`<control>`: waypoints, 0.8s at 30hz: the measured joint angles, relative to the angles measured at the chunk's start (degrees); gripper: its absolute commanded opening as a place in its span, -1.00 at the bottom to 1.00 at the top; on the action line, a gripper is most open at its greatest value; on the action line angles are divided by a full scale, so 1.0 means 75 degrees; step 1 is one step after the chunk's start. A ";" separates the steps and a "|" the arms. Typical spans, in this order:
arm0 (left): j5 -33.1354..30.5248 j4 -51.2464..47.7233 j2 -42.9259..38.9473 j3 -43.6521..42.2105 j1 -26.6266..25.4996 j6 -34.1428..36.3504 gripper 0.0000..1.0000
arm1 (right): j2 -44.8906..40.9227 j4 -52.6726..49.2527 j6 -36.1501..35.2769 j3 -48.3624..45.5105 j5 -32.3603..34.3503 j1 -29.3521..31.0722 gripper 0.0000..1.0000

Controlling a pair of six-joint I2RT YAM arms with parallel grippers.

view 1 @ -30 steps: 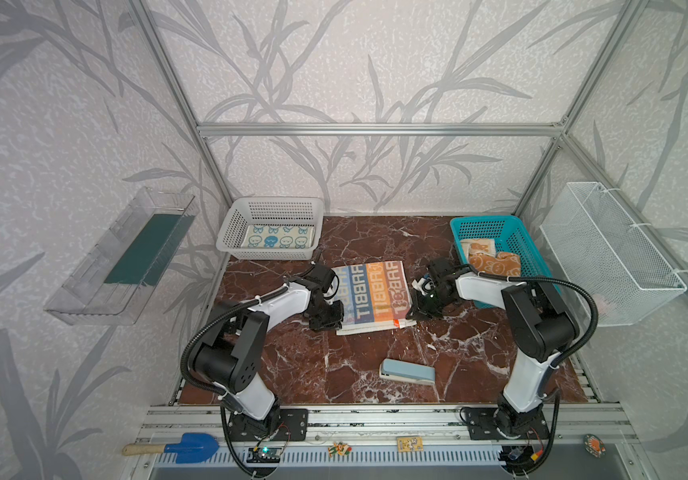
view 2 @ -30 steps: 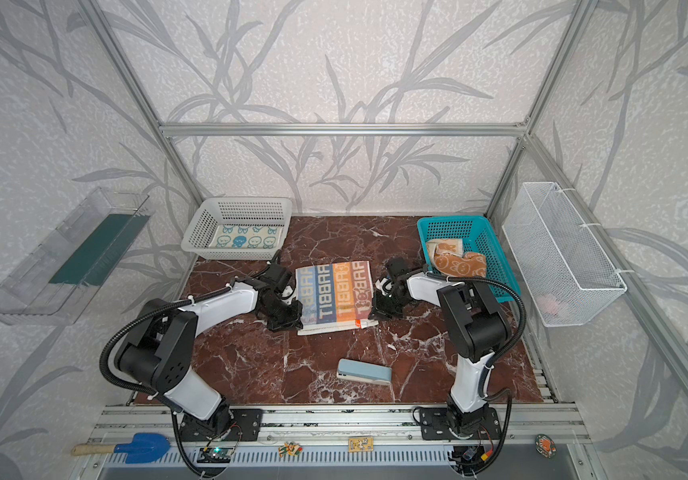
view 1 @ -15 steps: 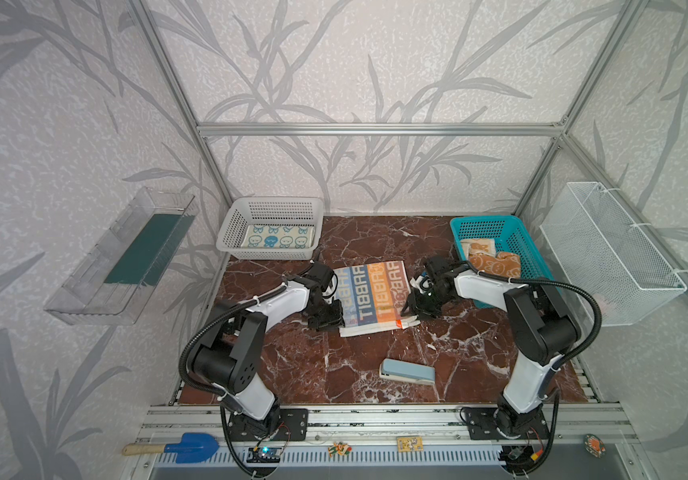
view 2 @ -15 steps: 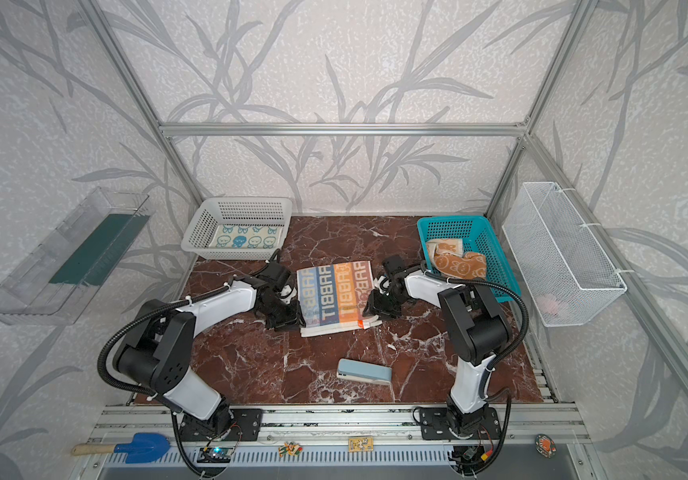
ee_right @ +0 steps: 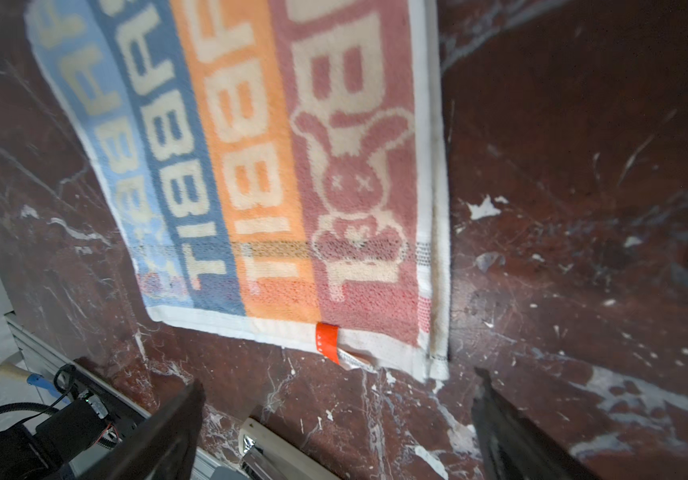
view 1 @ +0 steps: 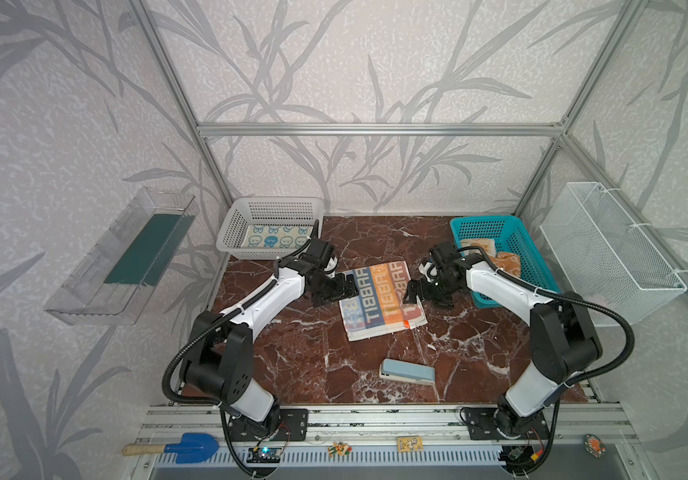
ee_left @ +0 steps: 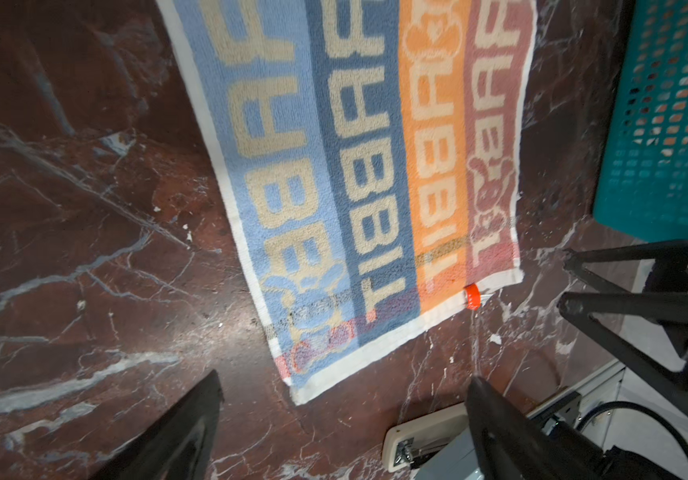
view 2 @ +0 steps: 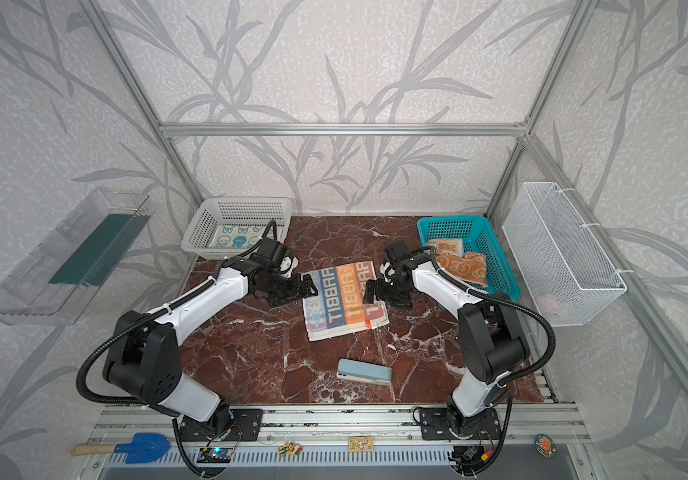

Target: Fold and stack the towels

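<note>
A towel with blue and orange lettered stripes [view 1: 379, 297] [view 2: 344, 301] lies folded flat in the middle of the marble table. My left gripper [view 1: 344, 289] [ee_left: 344, 378] stands open at the towel's left edge, nothing between its fingers. At the right edge my right gripper [view 1: 410, 293] [ee_right: 339, 378] is likewise open and empty. The wrist views show the towel's [ee_left: 354, 166] [ee_right: 271, 166] near corner and its orange tag. A cream-and-blue towel [view 1: 271, 240] lies in the white basket. An orange-and-cream towel [view 1: 496, 257] lies crumpled in the teal basket.
The white basket [view 1: 269, 208] stands at the back left, the teal basket [view 1: 512, 286] at the back right behind my right arm. A pale blue stapler-like block [view 1: 408, 371] lies near the front edge. A wire basket [view 1: 608, 249] and a clear tray [view 1: 126, 257] hang on the side walls.
Both grippers have gone from shut to wide open at the lettered towel's side edges. The towel has shifted slightly and now lies free on the table.
</note>
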 measured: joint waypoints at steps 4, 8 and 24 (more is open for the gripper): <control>0.0108 0.0274 0.0449 0.0408 0.0093 -0.0326 0.98 | 0.0414 -0.0248 -0.0294 0.1008 -0.0006 -0.0058 0.98; 0.0172 0.0420 0.1128 0.0941 0.0291 -0.0472 0.98 | 0.1445 -0.0358 -0.0685 0.2407 -0.0052 -0.0283 0.98; 0.0245 0.0061 0.4001 0.3331 0.0673 -0.0102 0.98 | 0.5680 -0.2218 -0.2410 0.7729 0.0245 -0.0764 0.52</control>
